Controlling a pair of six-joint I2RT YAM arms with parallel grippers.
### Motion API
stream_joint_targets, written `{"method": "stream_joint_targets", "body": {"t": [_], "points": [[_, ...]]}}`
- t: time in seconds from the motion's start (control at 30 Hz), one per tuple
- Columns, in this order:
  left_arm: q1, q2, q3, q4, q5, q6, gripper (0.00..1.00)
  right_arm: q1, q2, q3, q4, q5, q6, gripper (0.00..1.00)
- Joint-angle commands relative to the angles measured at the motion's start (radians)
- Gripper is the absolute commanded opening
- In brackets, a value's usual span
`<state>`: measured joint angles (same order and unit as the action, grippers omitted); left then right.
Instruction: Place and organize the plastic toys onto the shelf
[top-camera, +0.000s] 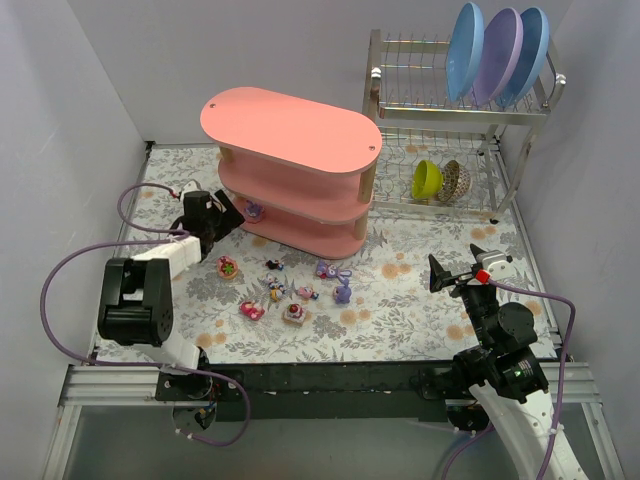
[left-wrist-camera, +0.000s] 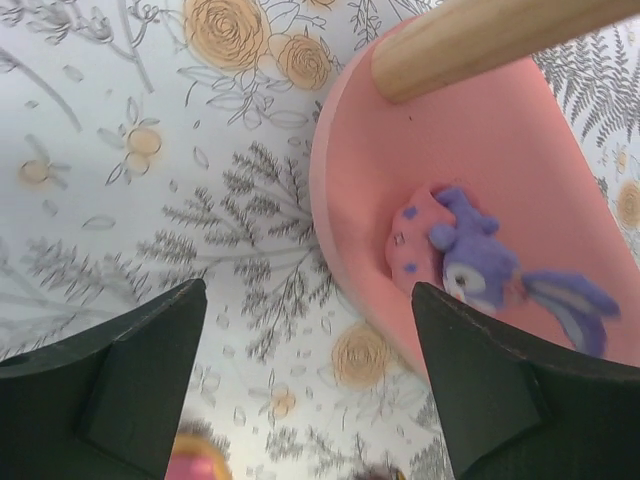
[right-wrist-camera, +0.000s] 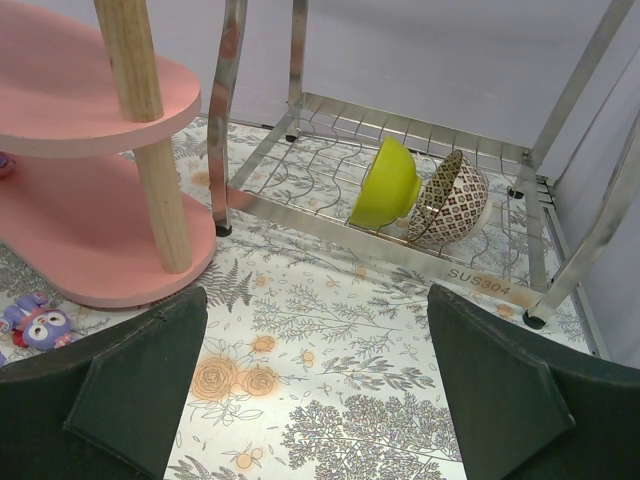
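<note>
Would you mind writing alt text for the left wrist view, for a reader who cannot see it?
A small purple and pink toy lies on the lowest tier of the pink shelf, near its rounded edge, with a wooden post behind. The left gripper hangs above the floral tablecloth, jaws open and empty.

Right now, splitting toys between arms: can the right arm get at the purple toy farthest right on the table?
Probably yes. The purple toy lies on bare table left of the right end effector, open, nothing between them, though it faces the dish rack.
</note>
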<state>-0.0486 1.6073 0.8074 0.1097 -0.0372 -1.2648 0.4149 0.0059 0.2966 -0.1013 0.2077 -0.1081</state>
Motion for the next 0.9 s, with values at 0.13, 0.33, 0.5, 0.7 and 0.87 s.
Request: {"method": "stream_joint_targets", "body": {"t": [0.13, 0.33, 0.5, 0.7, 0.87], "points": [[-0.016, -0.343, -0.111, -0.166, -0.026, -0.018, 0.86, 0.004, -0.202, -0.002, 0.051, 0.012, -0.002, 0.98], [-0.152, -0.552, -0.155, -0.300, -0.058, -0.034, 0.92, 0.004, -0.204, -0.001, 0.048, 0.004, -0.004, 0.98], [-0.387, -0.619, -0.174, -0.372, -0.102, -0.071, 0.95, 0.004, -0.204, 0.003, 0.048, 0.002, -0.004, 0.98], [-0.635, -0.558, -0.139, -0.375, -0.063, -0.059, 0.94, 0.004, -0.204, 0.001, 0.048, 0.001, -0.004, 0.98], [-0.763, -0.446, -0.073, -0.329, 0.077, -0.036, 0.92, 0.004, -0.204, 0.003, 0.045, -0.001, -0.004, 0.98]]}}
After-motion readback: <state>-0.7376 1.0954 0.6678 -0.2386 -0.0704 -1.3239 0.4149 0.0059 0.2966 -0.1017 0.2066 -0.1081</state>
